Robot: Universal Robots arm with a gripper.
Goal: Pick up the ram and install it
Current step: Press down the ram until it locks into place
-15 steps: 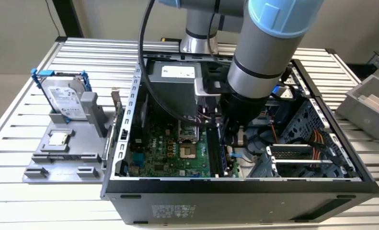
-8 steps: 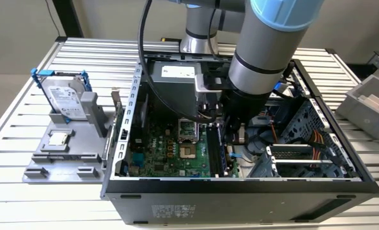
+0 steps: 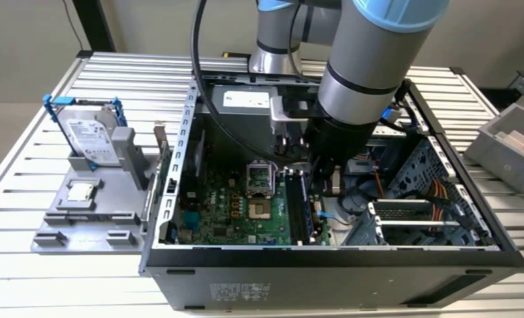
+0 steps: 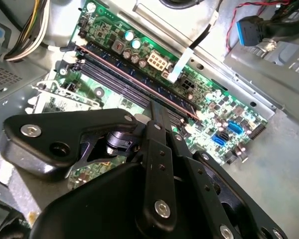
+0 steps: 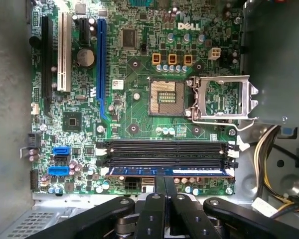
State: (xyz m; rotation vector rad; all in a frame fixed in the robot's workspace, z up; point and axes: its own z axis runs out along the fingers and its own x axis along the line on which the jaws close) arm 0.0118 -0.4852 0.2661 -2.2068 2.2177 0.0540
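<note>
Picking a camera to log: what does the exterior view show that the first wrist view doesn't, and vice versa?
Exterior view alone: the arm, the hard drive on its stand outside the case. First wrist view alone: the open CPU socket seen head-on, the ram sitting at a slot with the end effector on it. Both: the motherboard.

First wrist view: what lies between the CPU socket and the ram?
Empty black memory slots run between the CPU socket and the ram, seen in the first wrist view.
</note>
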